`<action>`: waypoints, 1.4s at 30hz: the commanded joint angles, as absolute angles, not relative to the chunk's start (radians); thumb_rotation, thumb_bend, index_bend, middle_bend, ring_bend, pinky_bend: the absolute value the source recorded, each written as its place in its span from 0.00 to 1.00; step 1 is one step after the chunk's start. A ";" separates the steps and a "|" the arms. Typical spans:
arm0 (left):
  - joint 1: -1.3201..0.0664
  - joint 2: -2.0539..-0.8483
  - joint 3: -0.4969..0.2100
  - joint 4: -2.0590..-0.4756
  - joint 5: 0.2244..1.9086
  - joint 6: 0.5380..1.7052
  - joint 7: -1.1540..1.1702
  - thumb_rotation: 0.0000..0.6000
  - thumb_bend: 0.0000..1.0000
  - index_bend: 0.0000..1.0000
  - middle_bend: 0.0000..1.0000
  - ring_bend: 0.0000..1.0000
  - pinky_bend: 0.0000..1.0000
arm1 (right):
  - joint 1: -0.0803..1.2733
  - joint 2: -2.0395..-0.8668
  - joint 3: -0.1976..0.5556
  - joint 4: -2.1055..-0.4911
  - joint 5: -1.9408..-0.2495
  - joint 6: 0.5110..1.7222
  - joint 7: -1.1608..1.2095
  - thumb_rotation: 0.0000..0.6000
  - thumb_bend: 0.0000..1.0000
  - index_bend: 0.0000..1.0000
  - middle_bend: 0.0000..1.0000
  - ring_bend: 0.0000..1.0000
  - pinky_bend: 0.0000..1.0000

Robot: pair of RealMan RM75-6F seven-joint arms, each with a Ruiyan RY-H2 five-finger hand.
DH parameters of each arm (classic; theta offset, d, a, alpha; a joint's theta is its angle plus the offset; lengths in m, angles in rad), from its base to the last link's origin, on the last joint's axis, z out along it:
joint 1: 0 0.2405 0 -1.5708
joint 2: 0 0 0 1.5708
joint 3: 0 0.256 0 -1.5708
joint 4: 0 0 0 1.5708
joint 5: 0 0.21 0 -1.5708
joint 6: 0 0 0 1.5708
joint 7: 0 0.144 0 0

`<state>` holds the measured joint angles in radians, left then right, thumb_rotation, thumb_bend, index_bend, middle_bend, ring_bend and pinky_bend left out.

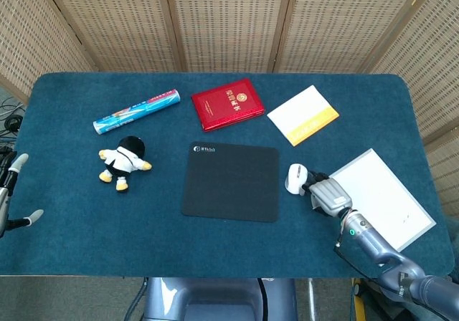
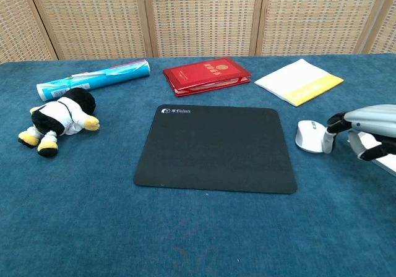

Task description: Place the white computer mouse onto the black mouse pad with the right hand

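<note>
The white computer mouse lies on the blue cloth just right of the black mouse pad, not on it. My right hand comes in low from the right, palm down. Its whitish fingertip touches the mouse's right side; no grip around the mouse shows. My left hand hangs at the table's left edge, fingers apart, holding nothing.
A white board lies under and behind the right arm. At the back are a white-and-yellow booklet, a red booklet and a blue tube. A penguin plush sits left of the pad.
</note>
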<state>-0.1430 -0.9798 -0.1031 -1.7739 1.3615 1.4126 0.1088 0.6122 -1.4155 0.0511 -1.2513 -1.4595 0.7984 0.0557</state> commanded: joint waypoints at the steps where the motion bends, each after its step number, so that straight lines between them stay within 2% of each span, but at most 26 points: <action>1: -0.143 -0.979 -0.104 -1.774 1.360 1.413 0.107 1.00 0.00 0.00 0.00 0.00 0.00 | 0.628 -1.436 0.070 -1.256 -1.432 0.781 0.051 1.00 1.00 0.36 0.28 0.10 0.15; 6: -0.144 -0.976 -0.105 -1.771 1.354 1.410 0.098 1.00 0.00 0.00 0.00 0.00 0.00 | 0.651 -1.473 0.109 -1.260 -1.382 0.778 0.040 1.00 1.00 0.36 0.27 0.10 0.15; 12: -0.146 -0.975 -0.106 -1.767 1.350 1.405 0.091 1.00 0.00 0.00 0.00 0.00 0.00 | 0.666 -1.514 0.158 -1.264 -1.333 0.813 0.019 1.00 1.00 0.32 0.16 0.06 0.15; 13: -0.146 -0.974 -0.106 -1.767 1.348 1.405 0.090 1.00 0.00 0.00 0.00 0.00 0.00 | 0.664 -1.509 0.163 -1.275 -1.336 0.827 0.021 1.00 0.96 0.30 0.14 0.04 0.14; 15: -0.147 -0.973 -0.107 -1.766 1.346 1.403 0.086 1.00 0.00 0.00 0.00 0.00 0.00 | 0.661 -1.499 0.167 -1.292 -1.347 0.855 0.020 1.00 0.79 0.26 0.12 0.03 0.10; 17: -0.150 -0.972 -0.109 -1.763 1.341 1.398 0.084 1.00 0.00 0.00 0.00 0.00 0.00 | 0.659 -1.472 0.171 -1.316 -1.389 0.903 0.029 1.00 0.52 0.23 0.10 0.01 0.05; 19: -0.151 -0.972 -0.109 -1.762 1.338 1.393 0.083 1.00 0.00 0.00 0.00 0.00 0.00 | 0.665 -1.452 0.168 -1.319 -1.407 0.909 0.028 1.00 0.38 0.21 0.08 0.00 0.03; 23: -0.154 -0.971 -0.110 -1.760 1.336 1.390 0.082 1.00 0.00 0.00 0.00 0.00 0.00 | 0.694 -1.413 0.150 -1.314 -1.412 0.850 -0.010 1.00 0.20 0.11 0.00 0.00 0.00; 26: -0.158 -0.969 -0.113 -1.757 1.328 1.382 0.079 1.00 0.00 0.00 0.00 0.00 0.00 | 0.728 -1.403 0.137 -1.270 -1.406 0.797 -0.099 1.00 0.04 0.06 0.00 0.00 0.00; 28: -0.161 -0.968 -0.114 -1.755 1.323 1.376 0.076 1.00 0.00 0.00 0.00 0.00 0.00 | 0.746 -1.411 0.129 -1.240 -1.407 0.778 -0.134 1.00 0.00 0.05 0.00 0.00 0.00; 33: -0.167 -0.965 -0.121 -1.748 1.303 1.363 0.069 1.00 0.00 0.00 0.00 0.00 0.00 | 0.776 -1.453 0.122 -1.164 -1.408 0.753 -0.152 1.00 0.00 0.06 0.00 0.00 0.00; 36: -0.173 -0.966 -0.126 -1.745 1.284 1.351 0.072 1.00 0.00 0.00 0.00 0.00 0.00 | 0.802 -1.480 0.102 -1.106 -1.444 0.738 -0.137 1.00 0.04 0.09 0.03 0.00 0.00; 42: -0.181 -0.971 -0.129 -1.748 1.265 1.341 0.091 1.00 0.00 0.00 0.00 0.00 0.00 | 0.847 -1.494 0.051 -1.060 -1.510 0.688 -0.094 1.00 0.09 0.11 0.09 0.00 0.08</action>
